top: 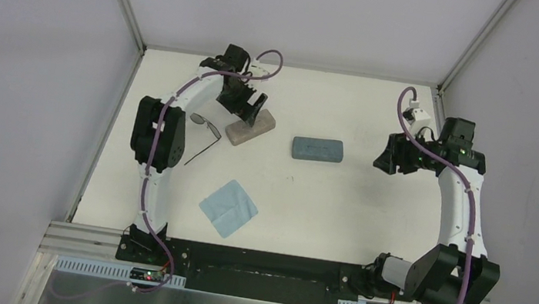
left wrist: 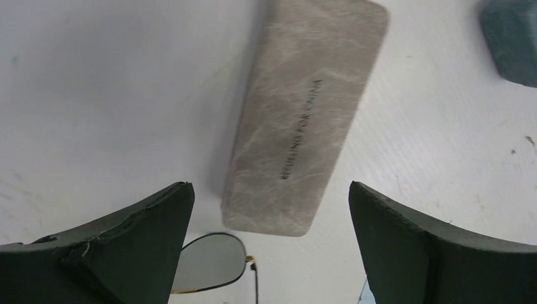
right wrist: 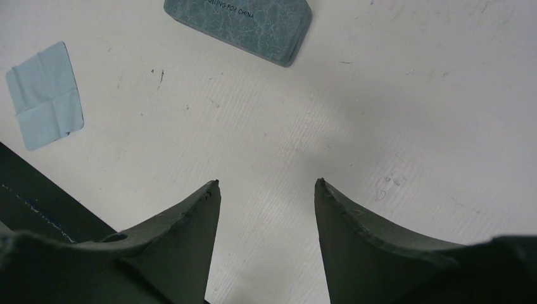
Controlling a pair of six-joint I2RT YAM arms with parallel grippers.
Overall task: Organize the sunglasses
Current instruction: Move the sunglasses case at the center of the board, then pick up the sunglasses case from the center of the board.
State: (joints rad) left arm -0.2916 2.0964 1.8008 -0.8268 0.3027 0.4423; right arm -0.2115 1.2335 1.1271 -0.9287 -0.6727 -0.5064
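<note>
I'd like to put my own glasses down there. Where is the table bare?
Bare table lies between the cloth and the right arm, and along the far edge behind the blue case. Crowded at far left: the left gripper hangs over the beige case, with the sunglasses just beside it.

sunglasses [left wrist: 209, 261] cropped below, blue case [right wrist: 244, 25] cropped
</note>
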